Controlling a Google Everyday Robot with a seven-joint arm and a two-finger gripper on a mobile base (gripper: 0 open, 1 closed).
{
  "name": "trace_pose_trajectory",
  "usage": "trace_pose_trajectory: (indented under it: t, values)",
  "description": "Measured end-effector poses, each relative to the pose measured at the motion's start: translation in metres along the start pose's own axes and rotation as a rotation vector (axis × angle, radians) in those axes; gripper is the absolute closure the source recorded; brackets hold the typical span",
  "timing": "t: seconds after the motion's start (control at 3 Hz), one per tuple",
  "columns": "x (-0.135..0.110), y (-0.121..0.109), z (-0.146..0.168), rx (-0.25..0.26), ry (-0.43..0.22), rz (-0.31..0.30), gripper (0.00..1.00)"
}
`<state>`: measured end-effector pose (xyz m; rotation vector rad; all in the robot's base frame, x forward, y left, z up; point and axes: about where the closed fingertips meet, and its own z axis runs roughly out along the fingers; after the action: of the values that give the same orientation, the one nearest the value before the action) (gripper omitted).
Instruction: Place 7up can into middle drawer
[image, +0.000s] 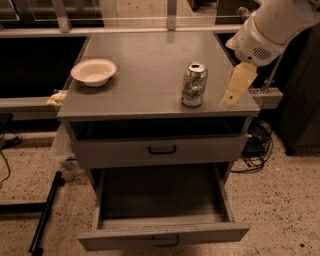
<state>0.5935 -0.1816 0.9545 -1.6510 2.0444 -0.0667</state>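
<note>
- Gripper (234, 92) hangs just right of the upright 7up can (194, 84), apart from it; its opening cannot be told.
- Middle drawer (165, 234) stands pulled out below the cabinet top (150, 65).

Silvery can (194, 85) with green and red print; cream bowl (93, 71); grey desk (150, 55) and drawer (120, 237); pale yellow gripper (232, 96) near can.

Site type: robot lab / test workspace, not domestic. Evidence: grey metal cabinet (150, 75) w/ middle drawer (125, 237) pulled out; speckled hard floor (290, 200); loose cables (255, 145) beside cabinet; metal rail (150, 29) behind. Gripper (234, 92) hangs above cabinet top's edge, near 7up can (194, 84).
</note>
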Motion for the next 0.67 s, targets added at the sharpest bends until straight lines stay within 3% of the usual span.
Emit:
trace_pose_trajectory:
  t: [0.67]
  values:
    - [-0.025, -0.044, 0.044, -0.02, -0.114, 0.043, 0.0]
